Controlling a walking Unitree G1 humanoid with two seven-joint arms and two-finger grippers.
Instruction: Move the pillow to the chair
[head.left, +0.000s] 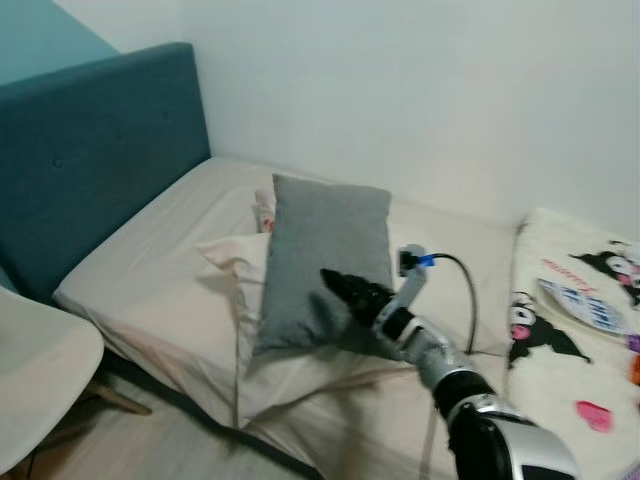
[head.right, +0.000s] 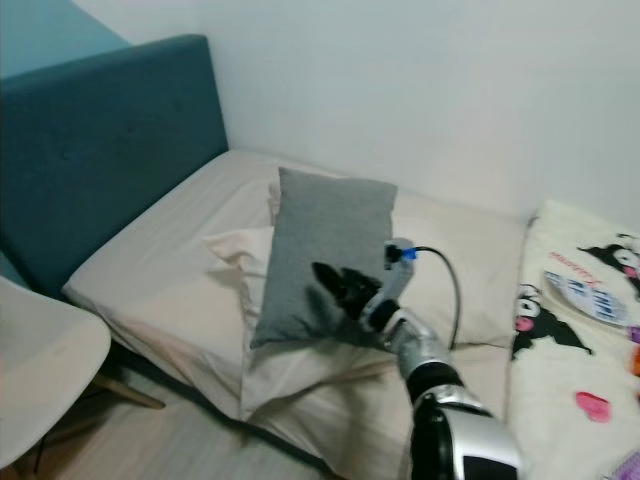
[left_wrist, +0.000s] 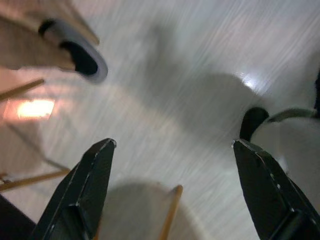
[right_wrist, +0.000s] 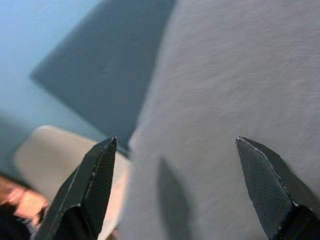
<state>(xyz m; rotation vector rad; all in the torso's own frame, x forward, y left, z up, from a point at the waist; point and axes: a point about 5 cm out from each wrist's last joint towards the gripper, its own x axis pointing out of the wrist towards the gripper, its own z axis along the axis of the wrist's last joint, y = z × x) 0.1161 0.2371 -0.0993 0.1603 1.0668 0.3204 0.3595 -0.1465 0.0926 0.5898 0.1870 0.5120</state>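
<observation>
A grey pillow (head.left: 322, 255) lies on the bed, propped over a cream pillow (head.left: 236, 258). My right gripper (head.left: 352, 290) reaches out to the grey pillow's lower right part, fingers open, tips close against the fabric. In the right wrist view the grey fabric (right_wrist: 235, 90) lies just ahead between the spread fingers (right_wrist: 92, 185). The white chair (head.left: 35, 372) stands at the lower left, beside the bed. My left gripper (left_wrist: 172, 150) hangs open over the pale wood floor (left_wrist: 200, 65).
A teal headboard (head.left: 95, 150) backs the bed on the left. A patterned blanket (head.left: 580, 340) covers the bed's right side. A black cable (head.left: 470, 290) loops off my right wrist. White wall behind. A chair leg (left_wrist: 170, 212) and a foot (left_wrist: 75, 47) show near the left gripper.
</observation>
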